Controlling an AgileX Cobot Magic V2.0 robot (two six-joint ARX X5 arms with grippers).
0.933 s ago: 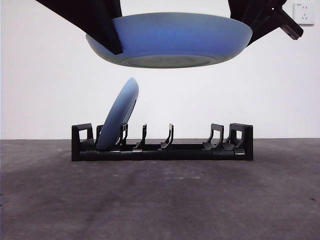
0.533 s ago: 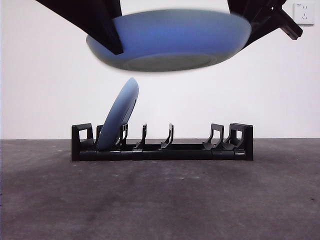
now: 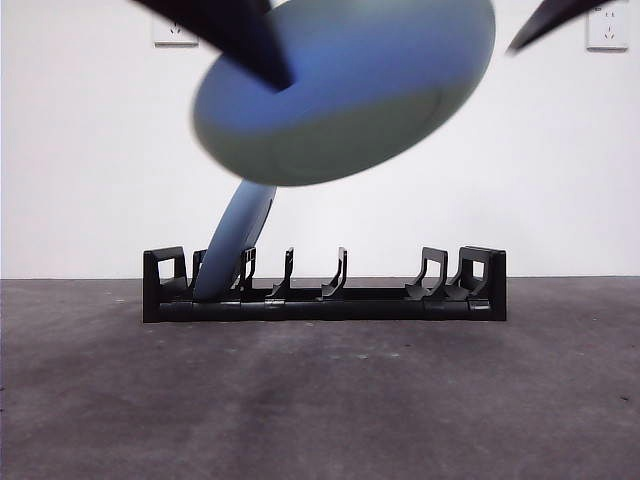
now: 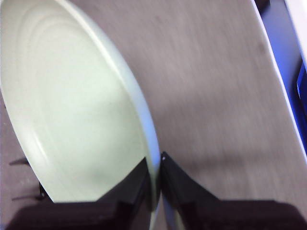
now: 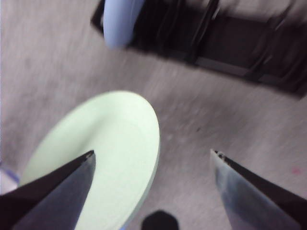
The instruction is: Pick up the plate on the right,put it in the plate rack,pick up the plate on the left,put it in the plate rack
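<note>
Worktop (image 3: 320, 400): dark grey, matte, fills the lower third of the front view. One seen.

Held plate (image 3: 345, 90): upper centre of the front view, blurred, tilted with its right side high, blue underside toward the camera. In the left wrist view its pale green face (image 4: 72, 105) fills the left half of the frame. It hangs in the air, well above the rack, touching nothing below.

Plate rack (image 3: 325, 290): long, low, black, centre of the front view, standing on the worktop. One rack; its upright prongs run along its length, count uncertain.

Racked plate (image 3: 237, 240): leaning on edge in the slots near the rack's left end, top tipped right. Plates total: two, one racked and one in the air.

Left hand (image 4: 156, 165): bottom centre of its own view, jaws pinched narrow on the held plate's rim.

Right hand (image 5: 152, 158): jaws spread wide in its own view, gripping nothing; the held plate sits between and beyond them.

Risks, as judged: the grip is a thin pinch on one rim, so the plate could swing or slip as it tilts. If lowered too near the left end it could knock the racked plate. If the edge meets a prong instead of a gap, it may skid or shove the rack.
</note>
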